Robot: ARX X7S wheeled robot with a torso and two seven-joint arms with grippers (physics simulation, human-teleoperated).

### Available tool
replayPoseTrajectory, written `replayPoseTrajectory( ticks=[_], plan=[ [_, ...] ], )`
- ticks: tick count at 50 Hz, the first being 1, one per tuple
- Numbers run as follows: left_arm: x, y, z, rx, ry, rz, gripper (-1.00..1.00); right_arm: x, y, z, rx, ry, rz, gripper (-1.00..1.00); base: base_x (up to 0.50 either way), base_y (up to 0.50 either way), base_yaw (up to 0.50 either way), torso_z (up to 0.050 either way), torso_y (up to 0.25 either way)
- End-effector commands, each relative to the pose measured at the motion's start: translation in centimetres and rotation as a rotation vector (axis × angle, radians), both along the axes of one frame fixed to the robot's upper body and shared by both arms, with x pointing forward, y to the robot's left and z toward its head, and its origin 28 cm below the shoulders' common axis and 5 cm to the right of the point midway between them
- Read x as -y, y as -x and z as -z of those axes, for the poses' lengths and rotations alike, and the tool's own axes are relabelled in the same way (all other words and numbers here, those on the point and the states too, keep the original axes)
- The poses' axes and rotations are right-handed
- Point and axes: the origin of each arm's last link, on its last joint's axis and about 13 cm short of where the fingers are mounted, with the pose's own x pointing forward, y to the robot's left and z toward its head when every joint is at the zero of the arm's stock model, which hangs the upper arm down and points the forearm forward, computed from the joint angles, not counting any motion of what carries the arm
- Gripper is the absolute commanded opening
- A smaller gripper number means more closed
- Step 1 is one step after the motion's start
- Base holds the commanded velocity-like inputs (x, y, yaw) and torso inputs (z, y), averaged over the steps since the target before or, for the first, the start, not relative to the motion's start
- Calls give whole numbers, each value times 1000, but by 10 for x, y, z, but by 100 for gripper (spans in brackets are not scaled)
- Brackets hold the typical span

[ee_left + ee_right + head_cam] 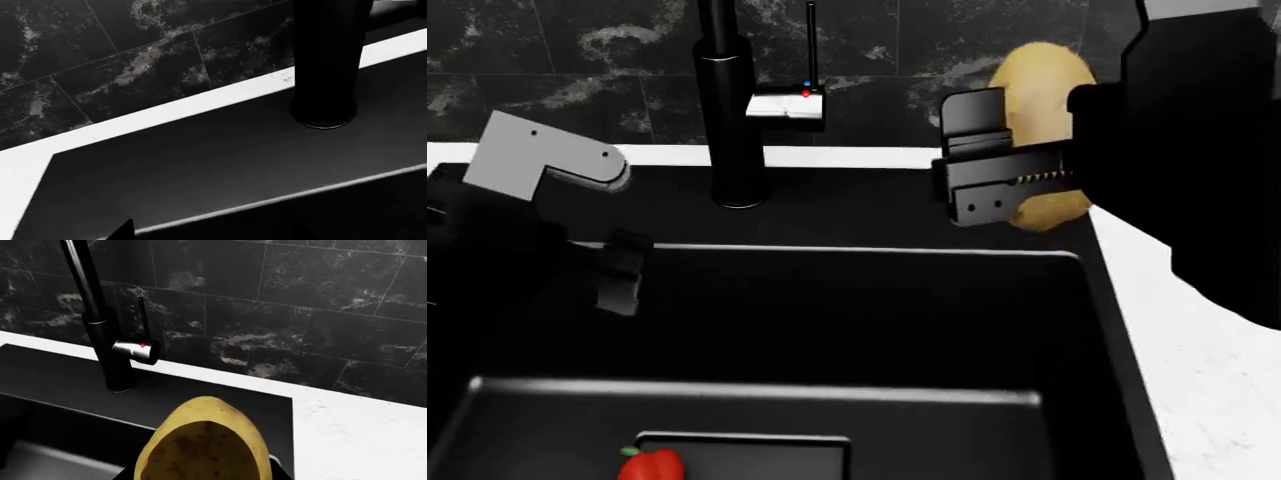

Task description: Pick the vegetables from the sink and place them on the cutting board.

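My right gripper (982, 158) is shut on the tan-yellow potato (1044, 78), holding it in the air above the sink's back right corner. In the right wrist view the potato (203, 445) fills the space between the jaws. The red bell pepper (651, 466) lies on the floor of the black sink (827, 320), near its front left. My left gripper (621, 268) hangs over the left side of the basin, open and empty; only one dark fingertip (124, 230) shows in its wrist view. The cutting board is out of view.
A tall black faucet (727, 100) with a side lever (787, 105) stands on the sink's back ledge, between the two arms. White countertop (1208, 350) runs along the right of the sink. Dark marble tiles (300, 300) form the back wall.
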Motion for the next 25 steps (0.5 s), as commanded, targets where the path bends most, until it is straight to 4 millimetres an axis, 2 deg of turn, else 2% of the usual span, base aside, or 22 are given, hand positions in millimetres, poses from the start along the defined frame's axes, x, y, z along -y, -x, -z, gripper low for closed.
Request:
replayPoseTrajectory(
  ticks=[1,5,12,25],
  plan=[
    [11,18,16,-50,62,88,100,2,7,-5,18,-12,-23,-100,0,0,0,0,0],
    [13,25,16,-94,99,112,100,1,7,-3,-1,-5,-28,-100,0,0,0,0,0],
    [16,31,29,-174,127,134,100,-1,7,0,-16,5,-32,-100,0,0,0,0,0],
    [18,31,49,-250,148,119,100,-2,3,6,-32,18,-44,-100,0,0,0,0,0]
  ],
)
